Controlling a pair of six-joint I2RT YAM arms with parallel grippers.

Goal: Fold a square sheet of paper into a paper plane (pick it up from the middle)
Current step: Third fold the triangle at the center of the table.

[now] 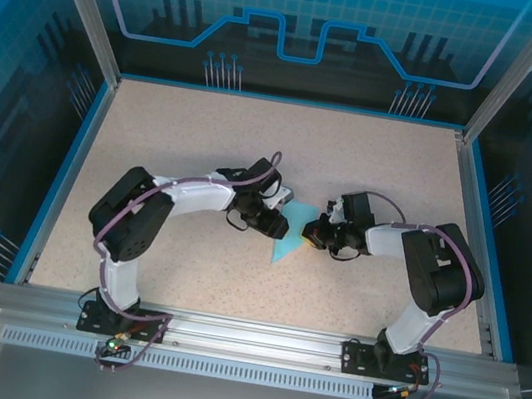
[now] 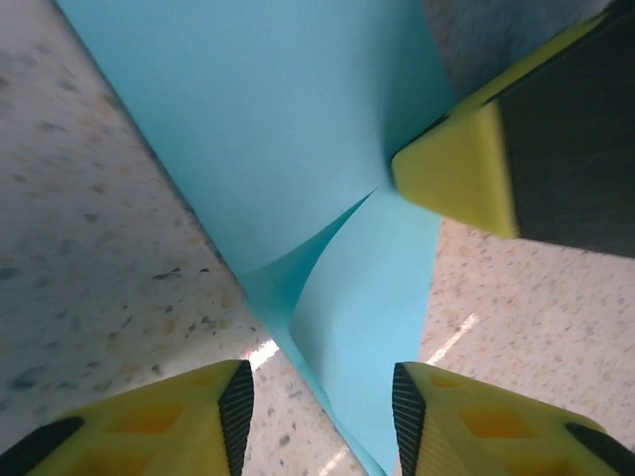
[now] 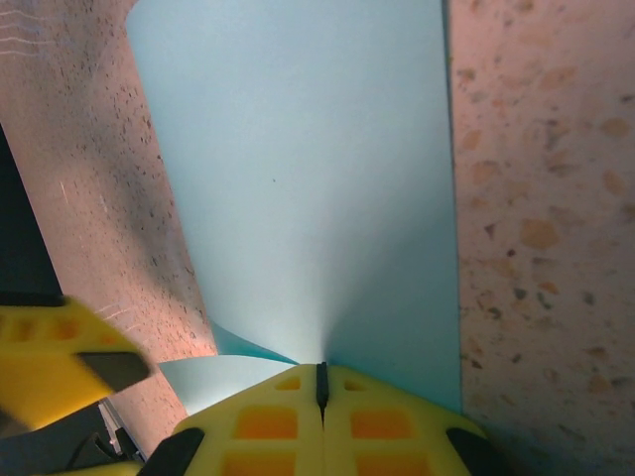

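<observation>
Paper [image 1: 283,248], light blue and partly folded, lies near the middle of the speckled tabletop [image 1: 185,136], where the two arms meet. From above it reads as a narrow shape tapering to a point toward the near edge. In the left wrist view the left hand [image 2: 317,397] stands part open. Its two yellow fingers [image 2: 149,426] are set apart, and a raised, curving fold of the paper runs down into the gap between them. Neither finger can be seen pressing on the fold. One yellow fingertip of the other arm shows at the upper right of that view, over the edge of the paper. In the right wrist view the right hand [image 3: 320,382] is closed tight, its fingers meeting along a thin seam with the paper pinched at their tips. From that pinch the paper spreads away, broad and smooth, over the tabletop. A curled lower layer of it shows just to the left of the fingers.
</observation>
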